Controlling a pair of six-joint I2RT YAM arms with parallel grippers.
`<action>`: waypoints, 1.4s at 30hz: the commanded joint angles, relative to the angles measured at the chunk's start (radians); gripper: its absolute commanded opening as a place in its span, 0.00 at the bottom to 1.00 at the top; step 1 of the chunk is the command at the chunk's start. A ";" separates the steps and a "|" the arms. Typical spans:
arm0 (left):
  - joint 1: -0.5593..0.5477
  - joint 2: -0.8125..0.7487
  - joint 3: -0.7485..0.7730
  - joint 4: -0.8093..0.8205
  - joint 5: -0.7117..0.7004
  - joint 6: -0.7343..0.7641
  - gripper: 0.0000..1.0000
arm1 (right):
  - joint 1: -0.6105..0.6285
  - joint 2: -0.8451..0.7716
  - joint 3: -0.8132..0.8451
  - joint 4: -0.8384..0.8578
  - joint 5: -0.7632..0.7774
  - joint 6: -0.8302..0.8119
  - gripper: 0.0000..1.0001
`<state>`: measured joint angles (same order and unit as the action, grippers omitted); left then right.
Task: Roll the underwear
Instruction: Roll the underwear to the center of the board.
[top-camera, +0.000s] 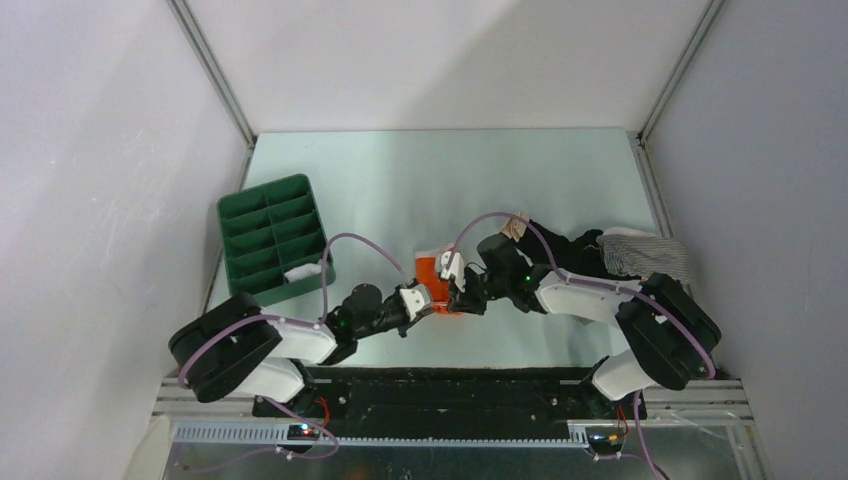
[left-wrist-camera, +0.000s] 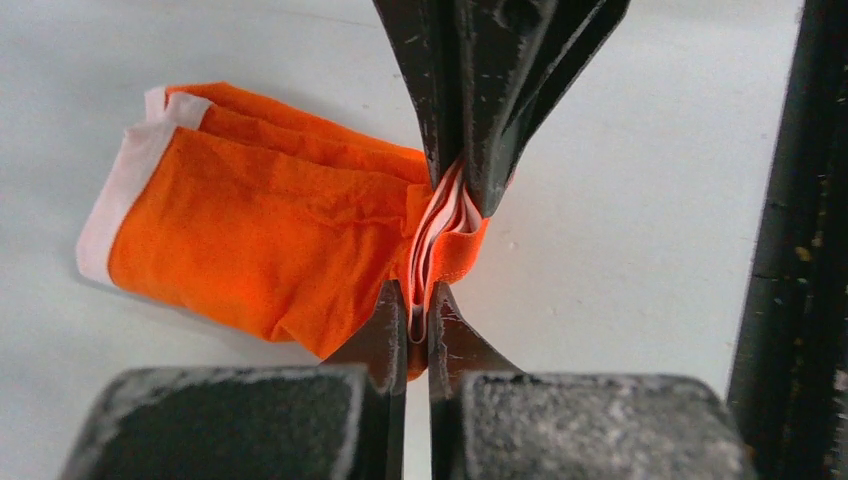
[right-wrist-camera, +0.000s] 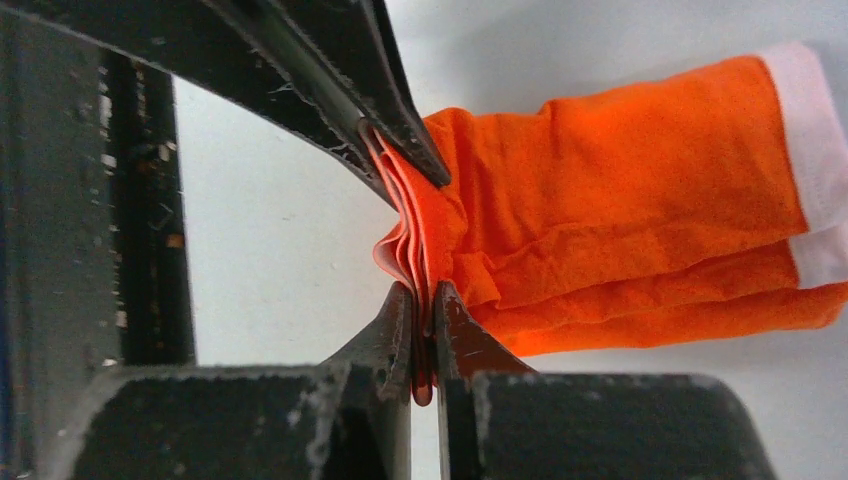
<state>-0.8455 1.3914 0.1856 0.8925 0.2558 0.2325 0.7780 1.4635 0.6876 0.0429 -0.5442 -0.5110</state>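
Observation:
The orange underwear (top-camera: 430, 268) with a white waistband lies folded on the table's middle. In the left wrist view the underwear (left-wrist-camera: 270, 240) spreads to the left, its bunched near edge pinched between the jaws of my left gripper (left-wrist-camera: 418, 305). My right gripper (right-wrist-camera: 423, 300) is shut on the same gathered edge of the underwear (right-wrist-camera: 620, 190), and the cloth's folds poke out between its jaws. From above, the left gripper (top-camera: 443, 300) and right gripper (top-camera: 464, 290) meet tip to tip at the garment's near side. Each wrist view shows the other arm's fingers clamped on the cloth.
A green compartment tray (top-camera: 272, 235) stands at the left with a white item (top-camera: 303, 272) in a near cell. A heap of dark and striped clothes (top-camera: 625, 252) lies at the right. The table's near edge is a black rail (top-camera: 450, 385).

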 joint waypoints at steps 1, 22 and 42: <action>0.022 -0.063 0.039 -0.168 0.001 -0.138 0.00 | -0.062 0.067 0.040 -0.141 -0.170 0.175 0.01; 0.286 0.291 0.419 -0.800 0.640 -0.133 0.12 | -0.248 0.551 0.403 -0.522 -0.554 0.208 0.00; 0.105 -0.392 0.140 -0.632 0.146 0.294 0.63 | -0.239 0.995 0.743 -0.784 -0.444 0.299 0.00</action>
<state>-0.6777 1.0676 0.4011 0.1726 0.5598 0.2150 0.5190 2.3196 1.4021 -0.8078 -1.2186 -0.2329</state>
